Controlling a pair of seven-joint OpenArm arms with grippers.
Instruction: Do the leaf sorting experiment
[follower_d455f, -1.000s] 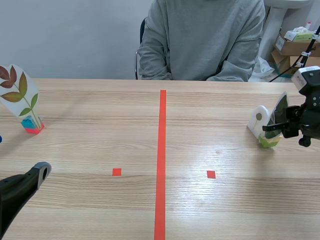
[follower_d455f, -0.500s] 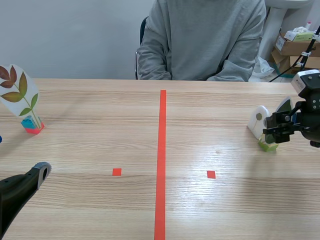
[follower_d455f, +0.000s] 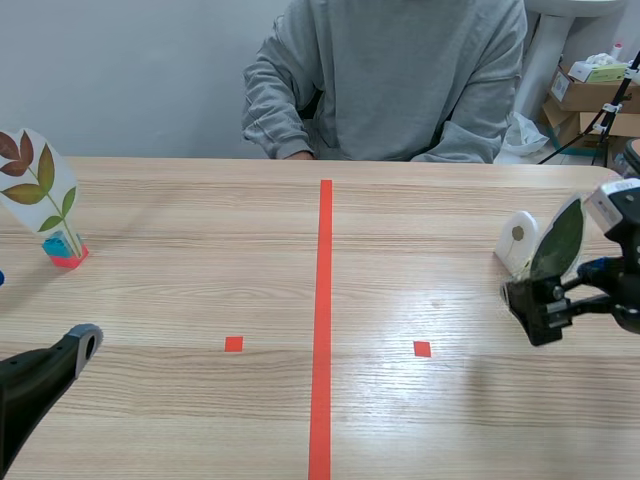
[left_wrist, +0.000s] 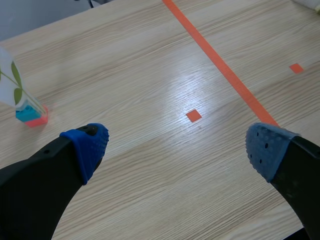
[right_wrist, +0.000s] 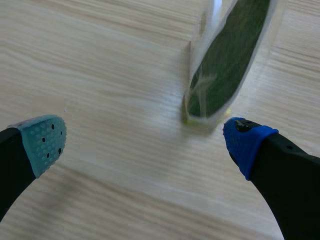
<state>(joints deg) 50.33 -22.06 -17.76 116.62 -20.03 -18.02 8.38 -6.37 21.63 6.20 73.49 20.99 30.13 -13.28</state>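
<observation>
1. Left end effector (left_wrist: 177, 150): raised over the near left of the worktop (follower_d455f: 200, 270). Its fingers are spread and hold nothing. Its position matches the earlier frames.

2. Right end effector (right_wrist: 145, 145): fingers spread and holding nothing. One second ago it was closed in around the green leaf card (right_wrist: 227, 55). It has since drawn back toward the robot and dropped lower. The card's base now rests on the worktop just ahead of the blue pad, not between the pads.

3. Green leaf card: upright with a slight tilt, at the far right of the worktop and in almost the same place as before. The white card (follower_d455f: 517, 240) stands just beside it, on the side toward the red centre line.

4. Multi-leaf card (follower_d455f: 35, 190): on its blue and red base at the far left, well apart from both arms and unmoved.

5. Person (follower_d455f: 400, 80): seated across the worktop. One sleeve has come forward to the far edge.

Assessment: the green leaf card is probably free of the grip. Whether this was a deliberate placement or a lost grasp cannot be determined. A fresh approach to the card would be required if sorting is to continue.
</observation>
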